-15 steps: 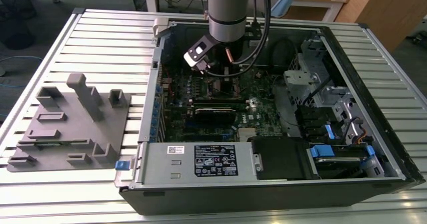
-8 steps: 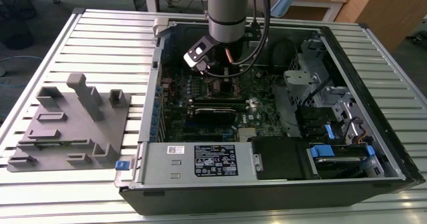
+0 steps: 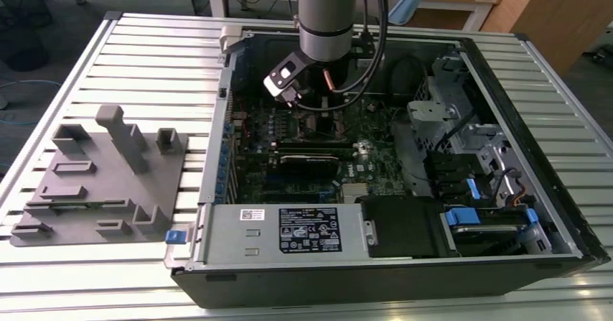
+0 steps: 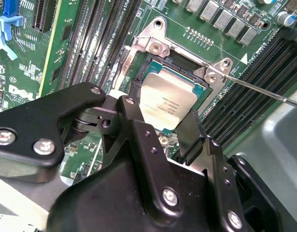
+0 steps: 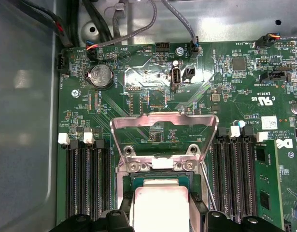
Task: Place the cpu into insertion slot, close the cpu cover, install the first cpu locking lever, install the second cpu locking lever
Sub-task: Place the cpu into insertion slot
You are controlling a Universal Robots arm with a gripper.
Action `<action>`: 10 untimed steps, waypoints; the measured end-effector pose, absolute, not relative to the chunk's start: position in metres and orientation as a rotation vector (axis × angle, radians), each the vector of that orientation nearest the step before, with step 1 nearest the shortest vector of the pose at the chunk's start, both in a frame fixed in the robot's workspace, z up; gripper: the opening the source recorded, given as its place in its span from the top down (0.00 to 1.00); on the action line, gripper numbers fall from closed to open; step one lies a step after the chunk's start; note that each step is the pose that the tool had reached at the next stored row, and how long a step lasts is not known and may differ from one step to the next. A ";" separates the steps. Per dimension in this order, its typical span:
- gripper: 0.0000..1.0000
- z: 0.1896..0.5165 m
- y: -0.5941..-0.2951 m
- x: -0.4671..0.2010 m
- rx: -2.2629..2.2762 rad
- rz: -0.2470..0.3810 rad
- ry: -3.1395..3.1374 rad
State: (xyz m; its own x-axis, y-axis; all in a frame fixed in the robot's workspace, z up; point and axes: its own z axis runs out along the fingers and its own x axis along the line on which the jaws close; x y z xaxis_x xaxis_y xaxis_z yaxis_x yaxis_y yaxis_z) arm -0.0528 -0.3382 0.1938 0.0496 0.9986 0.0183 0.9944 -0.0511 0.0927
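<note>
Silver cpu (image 4: pixel 167 94) lay at insertion slot (image 4: pixel 159 65), full seating unclear. gripper (image 4: pixel 160 110) fingers (image 4: pixel 134 123) clenched on its opposite edges. cpu cover (image 5: pixel 165 118) stood raised. Slot sat on green board (image 5: pixel 225 96) between memory slots (image 5: pixel 85 179). Good seating likely needed level chip, square corners, no sliding.

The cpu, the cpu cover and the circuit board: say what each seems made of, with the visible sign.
The cpu: metal top plate, pale silver-grey with a dull sheen. The cpu cover: thin sheet metal, possibly steel; bright, reflective edges. The circuit board: probably fibreglass laminate; glossy green coating, fine traces showing.
</note>
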 end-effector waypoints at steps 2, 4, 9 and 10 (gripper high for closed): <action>0.46 0.194 -0.338 -0.053 2.236 0.119 2.125; 0.46 0.193 -0.338 -0.053 2.235 0.119 2.125; 0.46 0.193 -0.338 -0.053 2.235 0.119 2.125; 0.46 0.193 -0.338 -0.053 2.236 0.119 2.125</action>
State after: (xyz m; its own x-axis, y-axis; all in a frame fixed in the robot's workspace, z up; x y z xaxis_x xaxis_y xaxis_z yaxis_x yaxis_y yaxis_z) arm -0.0528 -0.3382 0.1929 0.0496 0.9986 0.0182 0.9944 -0.0511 0.0926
